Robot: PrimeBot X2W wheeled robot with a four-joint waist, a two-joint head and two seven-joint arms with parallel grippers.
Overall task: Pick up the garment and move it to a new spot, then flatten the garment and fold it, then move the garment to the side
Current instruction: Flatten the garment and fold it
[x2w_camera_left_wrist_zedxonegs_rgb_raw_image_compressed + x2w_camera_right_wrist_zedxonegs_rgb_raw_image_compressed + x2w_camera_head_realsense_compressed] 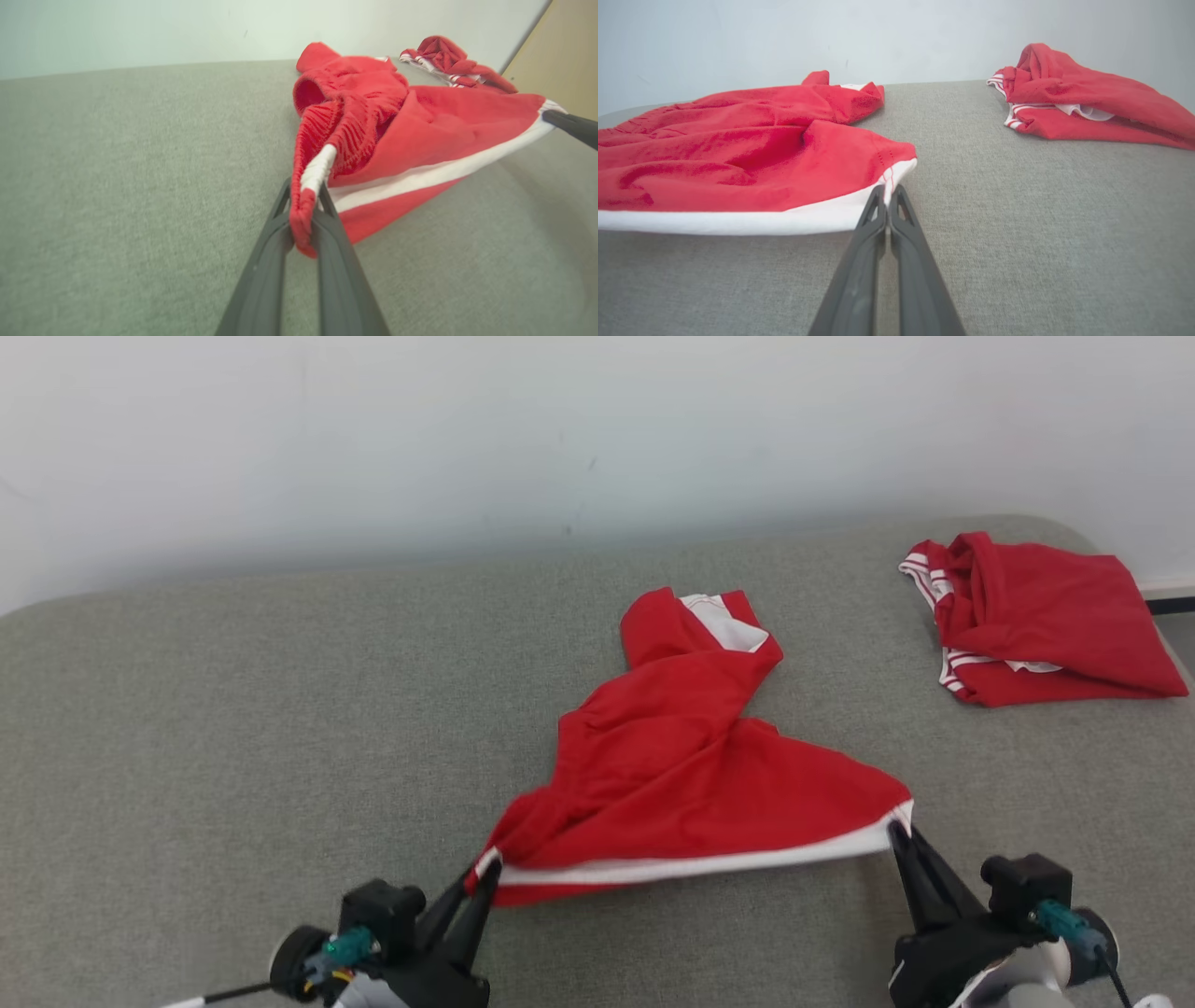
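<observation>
From the head, the left claw (487, 873) and right claw (898, 831) each pinch a near corner of the red garment (672, 756). Its white-striped edge is stretched between them over a grey padded surface (233, 709) below a white wall (467, 429). At the left wrist, cloth bunches in that claw's grip, and a tan panel (560, 56) stands far right. At the right wrist, a second garment (1078, 102) lies ahead, right of the claw.

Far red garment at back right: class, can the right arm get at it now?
Probably not yet: the right gripper is shut on the near garment's white hem. Bare grey surface lies between it and the far garment, so once freed, likely yes.
</observation>
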